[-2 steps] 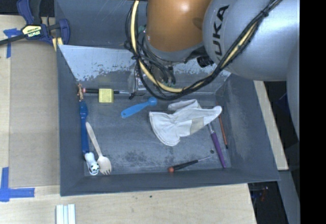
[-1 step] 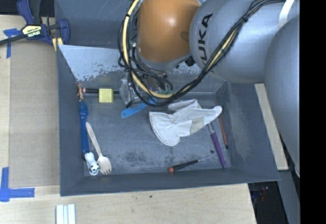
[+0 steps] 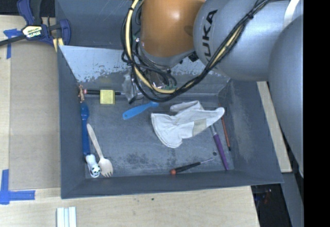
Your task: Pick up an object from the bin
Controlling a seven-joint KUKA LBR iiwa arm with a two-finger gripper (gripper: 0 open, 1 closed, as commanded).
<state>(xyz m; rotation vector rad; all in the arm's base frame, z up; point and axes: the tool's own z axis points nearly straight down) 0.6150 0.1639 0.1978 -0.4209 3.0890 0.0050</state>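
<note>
Hanging low near the bin's (image 3: 69,138) back wall, under the orange cover (image 3: 170,19), the claw (image 3: 133,91) is just beside a yellow block (image 3: 106,97) on the view's left and a blue handle (image 3: 140,111) in front. How wide it stands cannot be told. A white cloth (image 3: 183,123) lies near.

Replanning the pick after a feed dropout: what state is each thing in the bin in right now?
Yellow block: on the floor, against a thin rod.
Blue tool: lying flat.
White glove: crumpled, mid-bin.
Purple pen: lying flat, top end at the glove.
Toothbrush: flat along the left wall.
Fork: flat, beside the toothbrush.
Screwdriver: flat by the near wall.
Gripper: down between yellow block and blue tool.
</note>
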